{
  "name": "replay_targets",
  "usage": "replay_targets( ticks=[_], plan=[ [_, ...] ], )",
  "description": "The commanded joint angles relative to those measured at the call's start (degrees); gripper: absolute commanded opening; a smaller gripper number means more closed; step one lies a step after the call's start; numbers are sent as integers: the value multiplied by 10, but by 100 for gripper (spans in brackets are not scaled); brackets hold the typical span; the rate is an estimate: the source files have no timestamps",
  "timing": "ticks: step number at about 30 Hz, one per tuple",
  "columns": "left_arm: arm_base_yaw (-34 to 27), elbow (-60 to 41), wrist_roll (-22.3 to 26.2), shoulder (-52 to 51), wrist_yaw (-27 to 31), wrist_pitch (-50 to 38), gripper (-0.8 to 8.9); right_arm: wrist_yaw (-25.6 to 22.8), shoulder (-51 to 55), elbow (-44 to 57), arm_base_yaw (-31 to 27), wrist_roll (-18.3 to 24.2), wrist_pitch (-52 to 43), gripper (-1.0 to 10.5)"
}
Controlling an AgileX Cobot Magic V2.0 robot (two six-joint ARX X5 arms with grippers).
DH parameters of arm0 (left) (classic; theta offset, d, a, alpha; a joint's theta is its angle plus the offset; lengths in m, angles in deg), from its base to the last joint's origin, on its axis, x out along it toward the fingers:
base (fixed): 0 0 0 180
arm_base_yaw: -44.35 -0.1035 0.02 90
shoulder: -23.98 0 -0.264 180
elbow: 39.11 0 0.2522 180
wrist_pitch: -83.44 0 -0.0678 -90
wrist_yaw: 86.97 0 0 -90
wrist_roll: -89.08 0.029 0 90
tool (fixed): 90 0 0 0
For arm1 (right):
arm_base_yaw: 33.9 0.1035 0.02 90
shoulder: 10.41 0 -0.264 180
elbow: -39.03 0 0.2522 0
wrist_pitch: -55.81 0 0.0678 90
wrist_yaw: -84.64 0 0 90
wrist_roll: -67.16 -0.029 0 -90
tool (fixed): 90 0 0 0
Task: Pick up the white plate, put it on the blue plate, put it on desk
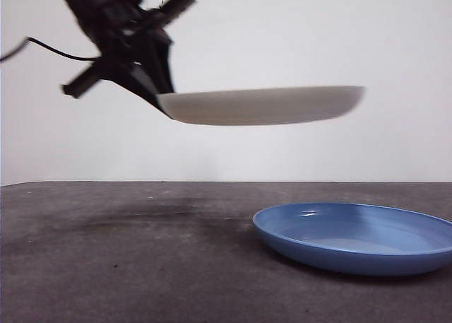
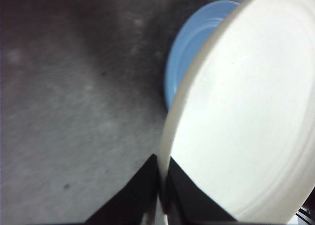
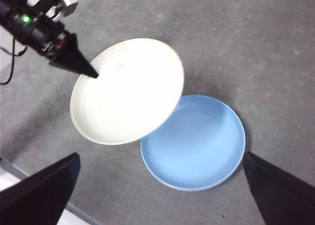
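Left gripper [image 1: 159, 105], upper left of the front view: jaws pinched on the rim of the white plate [image 1: 261, 105]; one jaw above the rim, one below. Plate held level in mid-air, clear of everything beneath. Its far edge hangs over the near rim of the blue plate [image 1: 357, 238], which lies flat on the desk [image 1: 127, 259] at lower right. Open desk surface across the whole left half of the front view. Right gripper [image 3: 160, 185]: jaws spread wide, holding nothing, high above both plates. Count: one white plate, one blue plate, two grippers.
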Motion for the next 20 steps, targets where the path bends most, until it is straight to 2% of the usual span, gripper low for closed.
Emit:
replay_targets(
  ticks=[1,11,20],
  plan=[
    [21,33,-11,39,-3,-5,9,-10,9,-11,2,10,3,665],
    [72,122,-16,162,-3,2,9,-7,23,-11,2,8,4,665],
    [88,194,-18,252,-3,22,9,-7,23,-11,2,8,4,665]
  ],
)
